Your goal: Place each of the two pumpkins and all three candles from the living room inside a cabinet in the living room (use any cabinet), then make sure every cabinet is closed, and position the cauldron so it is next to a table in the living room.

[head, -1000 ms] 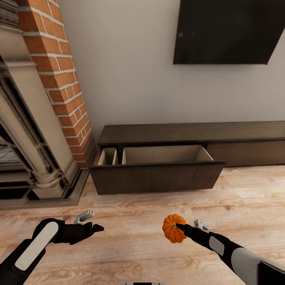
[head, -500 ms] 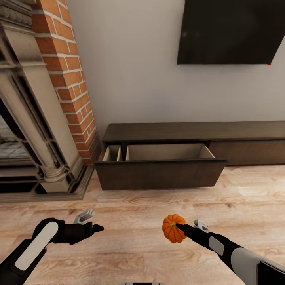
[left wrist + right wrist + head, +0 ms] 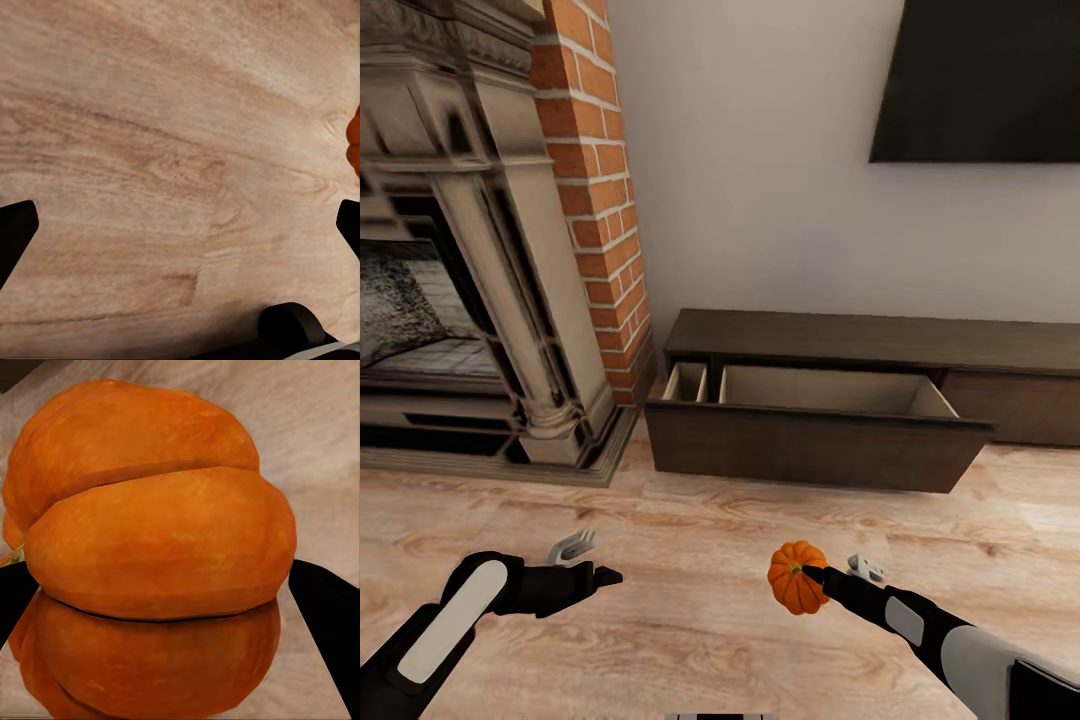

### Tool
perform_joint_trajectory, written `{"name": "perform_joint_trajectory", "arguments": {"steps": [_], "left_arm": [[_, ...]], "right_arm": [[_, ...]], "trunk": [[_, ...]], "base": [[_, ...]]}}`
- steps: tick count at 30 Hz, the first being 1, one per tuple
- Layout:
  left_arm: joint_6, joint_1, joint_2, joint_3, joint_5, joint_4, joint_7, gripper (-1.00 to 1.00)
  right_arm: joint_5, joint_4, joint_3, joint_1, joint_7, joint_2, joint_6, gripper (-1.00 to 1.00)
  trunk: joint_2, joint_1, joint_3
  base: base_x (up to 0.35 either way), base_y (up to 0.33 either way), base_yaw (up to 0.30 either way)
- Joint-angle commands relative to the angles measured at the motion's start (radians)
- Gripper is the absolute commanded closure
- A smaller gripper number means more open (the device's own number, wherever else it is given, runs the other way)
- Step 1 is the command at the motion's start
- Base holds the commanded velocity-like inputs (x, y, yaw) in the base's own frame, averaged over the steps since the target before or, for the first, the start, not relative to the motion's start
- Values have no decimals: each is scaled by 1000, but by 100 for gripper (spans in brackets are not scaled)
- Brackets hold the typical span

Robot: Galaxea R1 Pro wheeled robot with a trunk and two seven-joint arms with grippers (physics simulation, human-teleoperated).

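Note:
A small ribbed orange pumpkin [image 3: 794,590] hangs above the wood floor at the lower middle of the head view, with my right gripper [image 3: 812,574] shut on it. The right wrist view has the pumpkin [image 3: 150,547] bulging between the two dark fingers [image 3: 330,615]. My left gripper [image 3: 595,561] is open and holds nothing; in its wrist view the fingertips [image 3: 15,232] stand wide apart over bare floor, with a sliver of the pumpkin [image 3: 354,142] at the edge. The dark-brown cabinet [image 3: 880,343] stands against the wall ahead. Its wide drawer [image 3: 820,392] is pulled out, and what shows of its pale inside is bare.
A stone fireplace [image 3: 470,260] with a brick column [image 3: 595,190] stands at the left, its base reaching onto the floor. A dark TV [image 3: 980,80] hangs on the wall above the cabinet. Wood floor [image 3: 690,520] lies between me and the drawer front [image 3: 810,450].
The whole view has swung to the left, so cabinet and TV sit further right in the picture and more of the fireplace shows. Both arms and the held pumpkin keep their pose.

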Motion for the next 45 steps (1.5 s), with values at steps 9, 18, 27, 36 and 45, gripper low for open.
{"name": "perform_joint_trajectory", "arguments": {"steps": [9,18,27,36,45], "left_arm": [[1,-1,1,-1,10,-1,10,-100],[1,-1,1,-1,10,-1,10,-100],[1,-1,6,-1,10,-1,10,-100],[1,-1,7,27,10,-1,8,-100],[1,-1,4,32,10,-1,8,-100]], "right_arm": [[-11,-1,4,-1,3,8,5,100],[1,-1,26,-1,2,13,4,100],[25,-1,32,0,-37,26,-15,100],[26,-1,31,-1,-42,28,-30,100],[26,-1,32,0,-42,28,-32,100]], "trunk": [[0,0,-1],[0,0,-1],[0,0,-1],[0,0,-1],[0,0,-1]], "base": [[-105,0,194],[-44,0,8],[-18,0,196],[-160,0,289],[-6,0,290]]}}
